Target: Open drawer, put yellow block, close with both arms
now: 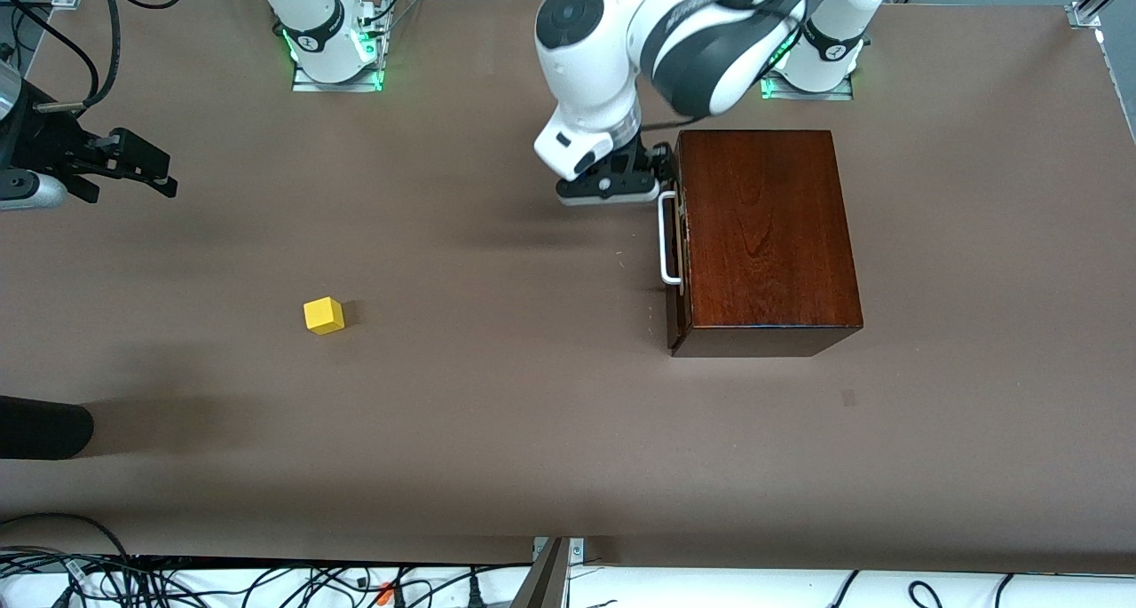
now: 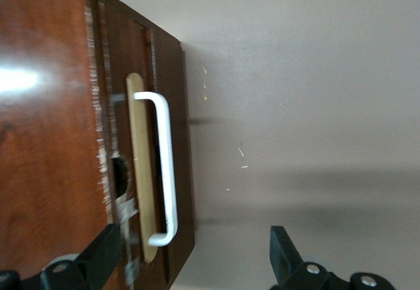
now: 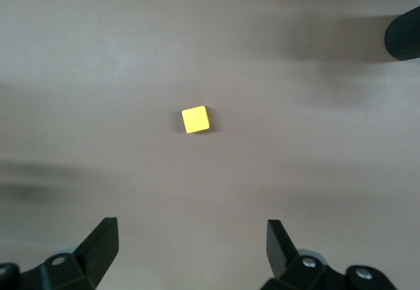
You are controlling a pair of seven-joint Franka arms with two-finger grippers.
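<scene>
Left hand [image 2: 193, 257] open by drawer [image 2: 164, 172] handle.

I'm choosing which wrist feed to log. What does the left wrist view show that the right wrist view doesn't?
Only the left wrist view: the mahogany box with its closed drawer and white handle, the open left end effector close by it. Only the right wrist view: the yellow block lying free, below the open right end effector. Both: the brown table, spread black fingers, nothing held.

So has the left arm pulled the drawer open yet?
No. In the front view the drawer sits flush in the box, its handle ungrasped beside the left gripper.
</scene>
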